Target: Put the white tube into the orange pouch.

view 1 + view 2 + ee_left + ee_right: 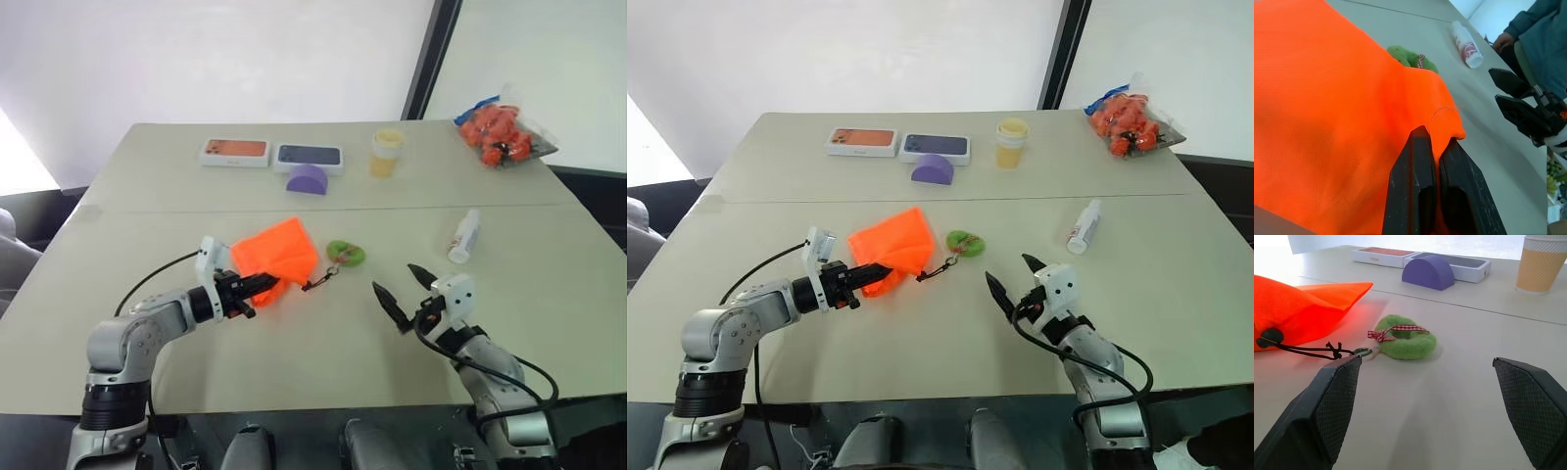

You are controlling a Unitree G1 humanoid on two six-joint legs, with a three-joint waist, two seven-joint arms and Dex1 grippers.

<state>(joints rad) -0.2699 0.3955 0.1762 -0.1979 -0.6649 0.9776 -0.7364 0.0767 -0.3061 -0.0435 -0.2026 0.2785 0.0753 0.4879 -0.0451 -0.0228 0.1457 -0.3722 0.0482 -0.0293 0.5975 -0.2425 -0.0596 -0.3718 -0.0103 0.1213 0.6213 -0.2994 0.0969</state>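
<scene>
left gripper (257,285) clamped on orange pouch (277,252) edge | right gripper (404,292) jaws apart, empty | green tag (346,253) beside pouch | white tube (464,236) well right, unobstructed | pouch mouth not visible

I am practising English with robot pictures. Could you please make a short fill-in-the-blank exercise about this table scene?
1. The left gripper is shut on the edge of the orange ____.
2. The right gripper hangs over the table with its fingers ____.
3. The white tube lies on the table, beyond the ____ gripper.
4. The pouch's black cord ends at a round ____ tag.

Missing words: pouch; open; right; green
</scene>
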